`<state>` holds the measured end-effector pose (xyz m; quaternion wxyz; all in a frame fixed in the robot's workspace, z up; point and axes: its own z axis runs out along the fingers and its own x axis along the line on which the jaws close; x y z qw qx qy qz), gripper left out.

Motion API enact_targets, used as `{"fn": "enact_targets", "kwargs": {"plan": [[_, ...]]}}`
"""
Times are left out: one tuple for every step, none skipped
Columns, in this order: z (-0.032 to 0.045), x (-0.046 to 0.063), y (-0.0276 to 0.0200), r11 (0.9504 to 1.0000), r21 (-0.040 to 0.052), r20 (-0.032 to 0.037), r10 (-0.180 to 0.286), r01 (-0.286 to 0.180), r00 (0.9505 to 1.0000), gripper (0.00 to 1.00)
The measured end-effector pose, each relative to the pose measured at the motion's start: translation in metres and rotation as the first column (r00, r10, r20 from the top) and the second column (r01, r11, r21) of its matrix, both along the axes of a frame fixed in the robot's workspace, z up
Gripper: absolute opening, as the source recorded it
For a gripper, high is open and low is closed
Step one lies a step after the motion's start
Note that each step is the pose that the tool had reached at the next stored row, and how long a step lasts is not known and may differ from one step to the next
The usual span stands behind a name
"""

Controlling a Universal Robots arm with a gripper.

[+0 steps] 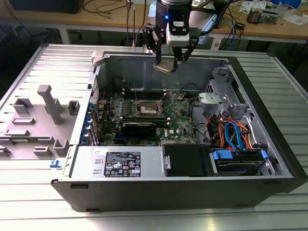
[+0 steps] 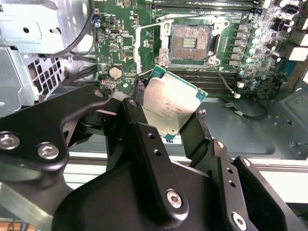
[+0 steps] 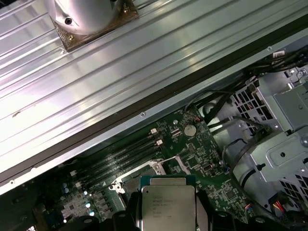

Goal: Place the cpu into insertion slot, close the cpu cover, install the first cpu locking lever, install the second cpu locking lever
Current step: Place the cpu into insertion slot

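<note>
Holding cpu (image 2: 169,103) w/ jaws; second wrist view shows insertion slot (image 2: 191,42).

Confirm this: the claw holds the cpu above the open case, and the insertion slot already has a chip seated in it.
Wrong on one point: the insertion slot is empty, its bare contacts plain in the second wrist view. The claw does hold the cpu above the open case.

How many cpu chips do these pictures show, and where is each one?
1. The cpu is gripped by the end effector, in the air above the open computer case, apart from the insertion slot, whose dark centre lies bare. Others may be hidden inside the case.
</note>
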<state>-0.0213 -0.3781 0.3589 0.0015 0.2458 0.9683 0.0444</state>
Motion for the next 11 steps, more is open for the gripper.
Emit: {"fn": "enact_targets", "kwargs": {"plan": [[-0.0001, 0.0000, 0.0000, 0.9999, 0.0001, 0.0000, -0.011, 0.011, 0.9999, 0.55], [-0.0001, 0.0000, 0.0000, 0.9998, 0.0001, 0.0000, -0.019, 0.019, 0.9998, 0.55], [-0.0001, 0.0000, 0.0000, 0.9997, 0.0001, 0.0000, -0.026, 0.026, 0.9997, 0.55], [-0.0001, 0.0000, 0.0000, 0.9995, 0.0001, -0.0001, -0.032, 0.032, 0.9995, 0.55], [-0.0001, 0.0000, 0.0000, 0.9994, 0.0001, 0.0000, -0.035, 0.035, 0.9994, 0.55], [-0.0001, 0.0000, 0.0000, 0.9994, 0.0000, 0.0000, -0.035, 0.035, 0.9994, 0.55], [-0.0001, 0.0000, 0.0000, 0.9994, 0.0001, 0.0001, -0.036, 0.036, 0.9994, 0.55], [-0.0002, 0.0000, 0.0000, 0.9994, 0.0001, 0.0000, -0.036, 0.036, 0.9994, 0.55], [-0.0002, 0.0000, 0.0000, 0.9994, 0.0001, 0.0000, -0.036, 0.036, 0.9994, 0.55], [-0.0001, 0.0000, 0.0000, 0.9994, 0.0000, 0.0000, -0.036, 0.036, 0.9994, 0.55], [-0.0001, 0.0000, 0.0000, 0.9994, 0.0001, 0.0000, -0.036, 0.036, 0.9994, 0.55]]}}
